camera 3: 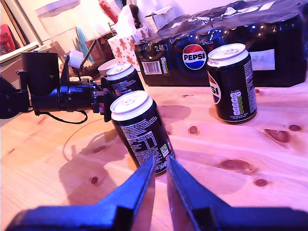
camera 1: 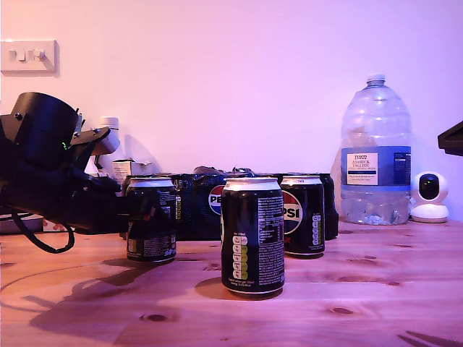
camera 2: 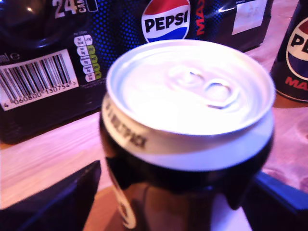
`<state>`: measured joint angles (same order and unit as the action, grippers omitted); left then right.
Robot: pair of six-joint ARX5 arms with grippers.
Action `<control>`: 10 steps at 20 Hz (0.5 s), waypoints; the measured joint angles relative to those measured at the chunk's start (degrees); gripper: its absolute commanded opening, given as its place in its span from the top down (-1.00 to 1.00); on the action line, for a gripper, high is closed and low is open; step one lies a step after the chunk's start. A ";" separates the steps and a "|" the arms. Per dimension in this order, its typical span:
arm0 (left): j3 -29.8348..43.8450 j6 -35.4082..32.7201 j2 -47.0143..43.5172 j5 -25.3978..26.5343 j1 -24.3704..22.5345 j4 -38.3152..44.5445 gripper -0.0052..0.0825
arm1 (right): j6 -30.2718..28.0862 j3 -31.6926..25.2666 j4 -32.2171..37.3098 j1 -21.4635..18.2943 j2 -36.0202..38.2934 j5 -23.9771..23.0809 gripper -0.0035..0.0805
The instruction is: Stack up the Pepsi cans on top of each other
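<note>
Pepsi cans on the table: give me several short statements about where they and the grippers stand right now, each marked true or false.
1. All three Pepsi cans stand upright on the table. True.
2. One can is already stacked on another. False: the nearest can, the can at the exterior view's left and the third can each stand alone.
3. My first gripper has its jaws on either side of the can at the exterior view's left. True.
4. My second gripper holds a can. False: it holds nothing, its fingers nearly together, pointing at the nearest can.
5. The water bottle lies on its side. False: it stands upright.
</note>
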<state>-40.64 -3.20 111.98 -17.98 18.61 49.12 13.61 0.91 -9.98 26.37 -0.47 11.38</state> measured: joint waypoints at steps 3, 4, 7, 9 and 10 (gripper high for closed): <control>0.00 -0.63 0.00 -0.85 0.00 0.00 -0.13 | -0.13 0.00 0.00 0.00 0.00 -1.53 0.77; 0.00 -0.90 0.00 -1.11 0.00 -0.02 -0.08 | -0.13 0.00 0.00 0.00 0.00 -1.77 0.73; 0.00 -2.03 0.00 -2.01 0.00 -0.04 -0.05 | -0.17 0.00 -0.02 0.00 0.00 -2.93 0.70; 0.00 -2.38 0.00 -2.73 -0.02 -0.11 -0.05 | -0.17 0.00 -0.02 0.00 0.00 -2.97 0.70; 0.00 -2.40 0.00 -3.21 -0.02 -0.26 -0.05 | -0.17 0.00 -0.02 0.00 0.00 -2.97 0.70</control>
<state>-40.64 -5.61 111.98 -21.19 18.59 48.86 13.43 0.91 -10.00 26.37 -0.47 8.40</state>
